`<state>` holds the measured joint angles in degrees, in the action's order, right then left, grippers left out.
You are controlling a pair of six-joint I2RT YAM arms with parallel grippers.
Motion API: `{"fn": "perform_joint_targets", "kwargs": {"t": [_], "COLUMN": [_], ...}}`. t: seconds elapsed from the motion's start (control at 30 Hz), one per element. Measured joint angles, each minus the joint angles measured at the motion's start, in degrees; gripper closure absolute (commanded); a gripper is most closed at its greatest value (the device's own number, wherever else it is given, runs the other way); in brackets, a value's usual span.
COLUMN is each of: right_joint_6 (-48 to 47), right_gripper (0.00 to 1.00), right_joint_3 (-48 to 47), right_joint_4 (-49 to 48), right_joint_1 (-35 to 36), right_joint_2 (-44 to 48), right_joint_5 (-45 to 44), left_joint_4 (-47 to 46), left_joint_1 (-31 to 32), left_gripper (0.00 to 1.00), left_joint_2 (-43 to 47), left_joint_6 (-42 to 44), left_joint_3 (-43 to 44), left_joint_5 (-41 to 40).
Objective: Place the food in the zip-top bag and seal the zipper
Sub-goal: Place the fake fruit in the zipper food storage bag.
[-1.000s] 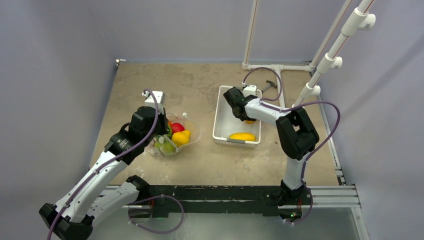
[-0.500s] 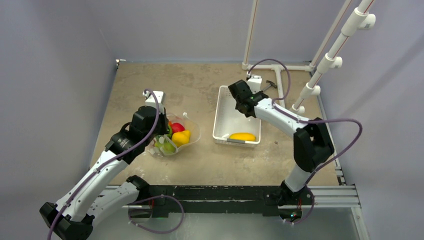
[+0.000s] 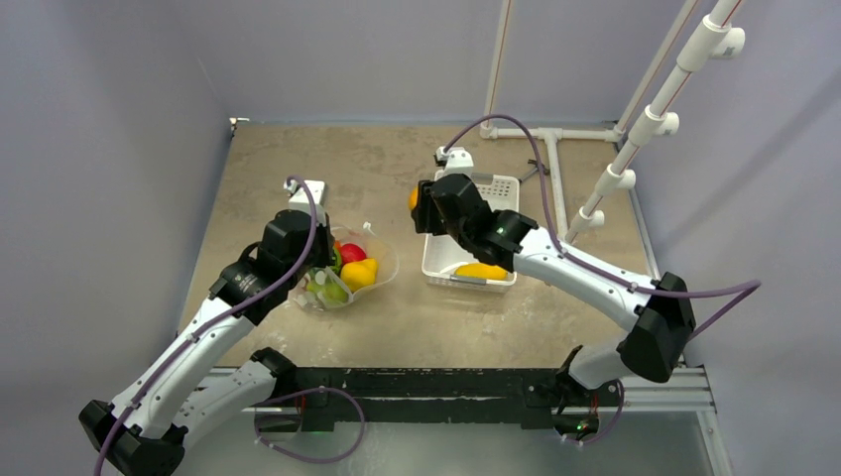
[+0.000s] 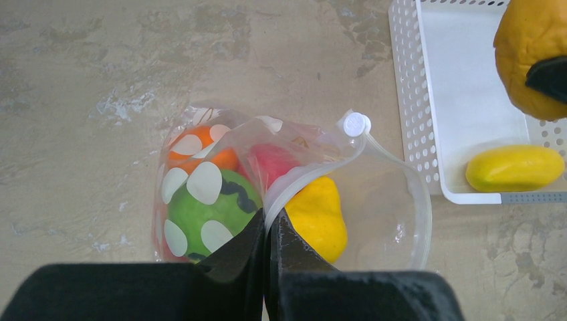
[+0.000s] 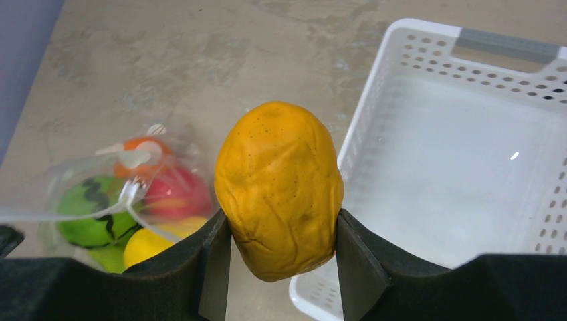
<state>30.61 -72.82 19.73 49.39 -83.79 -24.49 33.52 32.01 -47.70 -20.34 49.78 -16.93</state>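
Observation:
The clear zip-top bag (image 3: pixel 382 260) lies left of centre, its mouth open toward the right. It holds a dark-striped green fruit (image 4: pixel 208 212), a red one (image 4: pixel 273 164), an orange one (image 4: pixel 202 155) and a yellow one (image 4: pixel 322 217). My left gripper (image 4: pixel 270 221) is shut on the bag's zipper strip (image 4: pixel 301 179) at the near mouth edge. My right gripper (image 5: pixel 283 231) is shut on an orange fruit (image 5: pixel 279 187), held in the air over the basket's left rim, between basket and bag. It shows in the top view (image 3: pixel 414 198) too. A yellow fruit (image 3: pixel 481 271) lies in the basket.
The white slotted basket (image 3: pixel 501 188) stands right of the bag, near the table's middle. White pipe frames (image 3: pixel 551 169) stand at the back right. A white slider tab (image 4: pixel 356 124) sits on the bag's mouth.
My right gripper has lifted the orange fruit out of the basket and carried it left, to above the basket's left rim. The left gripper and bag have not moved.

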Motion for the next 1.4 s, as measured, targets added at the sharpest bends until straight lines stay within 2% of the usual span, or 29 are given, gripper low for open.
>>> {"fn": "perform_joint_targets", "kwargs": {"t": [0.43, 0.77, 0.9, 0.97, 1.4], "right_joint_6": [-7.3, -9.2, -9.7, -9.8, -9.1], "right_gripper": [0.86, 0.84, 0.79, 0.73, 0.12], "right_joint_3": [1.7, 0.9, -1.2, -1.9, -6.7], "right_joint_4": [-6.6, -7.5, -7.7, -7.9, -9.1], "right_joint_1": [12.0, 13.4, 13.6, 13.7, 14.0], "right_joint_2": [-0.2, -7.6, -10.2, -11.1, -17.8], "right_joint_5": [8.8, 10.6, 10.7, 10.7, 8.8], "left_joint_4": [0.0, 0.0, 0.0, 0.0, 0.0], "left_joint_1": [0.0, 0.0, 0.0, 0.0, 0.0], "left_gripper": [1.0, 1.0, 1.0, 1.0, 1.0], "left_joint_2": [0.0, 0.0, 0.0, 0.0, 0.0], "left_joint_6": [0.0, 0.0, 0.0, 0.0, 0.0], "left_joint_3": [0.0, 0.0, 0.0, 0.0, 0.0], "left_joint_5": [0.0, 0.0, 0.0, 0.0, 0.2]}}
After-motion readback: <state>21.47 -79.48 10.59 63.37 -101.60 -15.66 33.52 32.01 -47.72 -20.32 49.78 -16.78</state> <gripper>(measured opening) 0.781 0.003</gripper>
